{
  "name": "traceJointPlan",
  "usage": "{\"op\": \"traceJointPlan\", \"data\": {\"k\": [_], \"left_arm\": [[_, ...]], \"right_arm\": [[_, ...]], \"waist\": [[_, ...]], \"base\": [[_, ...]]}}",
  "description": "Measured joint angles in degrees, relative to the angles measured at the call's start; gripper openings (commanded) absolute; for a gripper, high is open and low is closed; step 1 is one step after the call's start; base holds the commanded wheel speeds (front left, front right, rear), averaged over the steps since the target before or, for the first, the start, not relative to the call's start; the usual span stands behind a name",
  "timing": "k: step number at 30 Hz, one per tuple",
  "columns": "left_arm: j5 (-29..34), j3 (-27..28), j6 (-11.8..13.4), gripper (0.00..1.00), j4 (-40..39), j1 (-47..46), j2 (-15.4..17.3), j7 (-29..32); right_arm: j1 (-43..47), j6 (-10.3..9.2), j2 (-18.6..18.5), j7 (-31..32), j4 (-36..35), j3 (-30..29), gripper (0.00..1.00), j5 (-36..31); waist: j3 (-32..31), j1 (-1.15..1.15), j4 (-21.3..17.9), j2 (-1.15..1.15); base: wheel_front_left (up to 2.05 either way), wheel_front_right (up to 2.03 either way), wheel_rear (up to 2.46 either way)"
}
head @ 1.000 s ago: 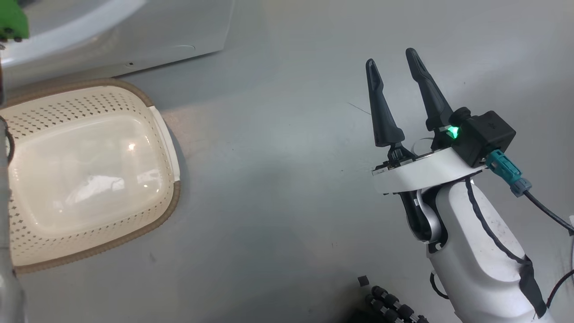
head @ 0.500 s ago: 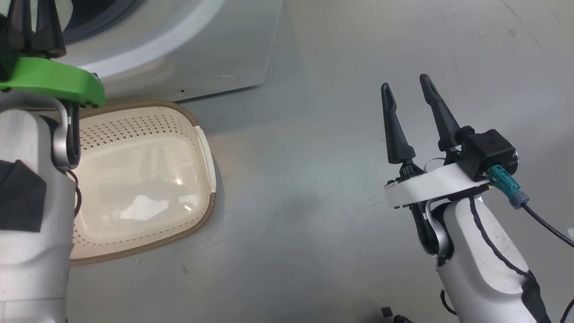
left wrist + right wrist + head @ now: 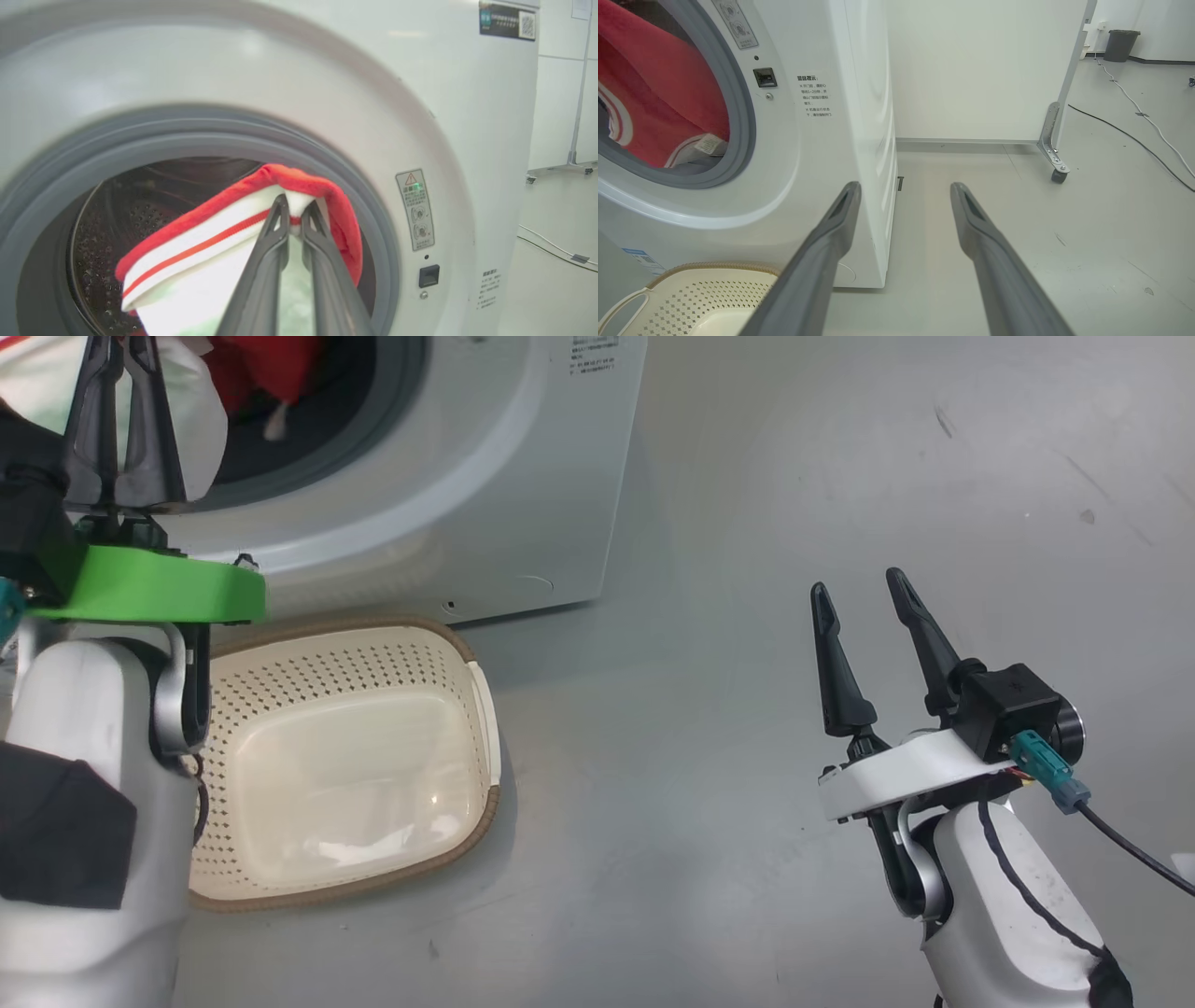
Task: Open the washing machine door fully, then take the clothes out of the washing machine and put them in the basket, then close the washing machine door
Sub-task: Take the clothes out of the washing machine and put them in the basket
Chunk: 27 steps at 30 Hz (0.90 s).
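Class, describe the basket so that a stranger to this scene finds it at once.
Start at the big white washing machine. On the grey floor just before its front sits the basket. Unlike the white machine, it is cream, with perforated sides and a brown rim.

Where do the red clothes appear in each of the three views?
Head view: clothes at top left edge, by left claw.
Left wrist view: centre, pinched by that claw's tips.
Right wrist view: upper left, inside the grey rubber ring.
Shared landmark: that ring on the washing machine.
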Motion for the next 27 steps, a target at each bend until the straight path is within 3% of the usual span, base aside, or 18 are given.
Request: {"op": "traceJointPlan", "data": {"k": [16,27], "left_arm": [[2.0,1.9,1.7,0.0,-17.1,8.1,-0.2,-0.3],[1.4,1.5,2.6,0.0,-19.0,19.9,-2.3,-0.2]], "right_arm": [[4.8,0.85,0.0,0.0,0.8,-0.5,1.0,0.0],[5.8,1.43,0.0,0.0,0.3,-0.2,1.0,0.0]], "waist": [[-9.0,0.0,2.2,0.0],[-10.3,0.0,2.5,0.0]], "base": [[0.0,0.0,0.0],[0.0,0.0,0.0]]}}
